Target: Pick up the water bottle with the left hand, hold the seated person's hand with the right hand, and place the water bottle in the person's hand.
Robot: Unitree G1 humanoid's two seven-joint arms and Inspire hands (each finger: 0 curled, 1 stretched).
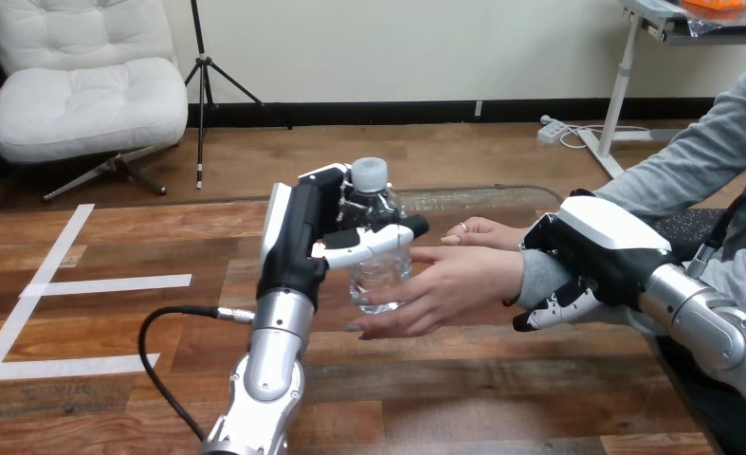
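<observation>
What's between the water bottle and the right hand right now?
The person's hand, in the head view: its fingertips reach the water bottle held in the left hand, and the right hand is curled round its wrist.

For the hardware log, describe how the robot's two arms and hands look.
Both forearms are silver metal cylinders: the left forearm and the right forearm. The left hand is black with a long white shell on its back and a white-cased thumb tipped in black. The right hand is black with a broad white shell on its back; its fingers are jointed black and white.
</observation>
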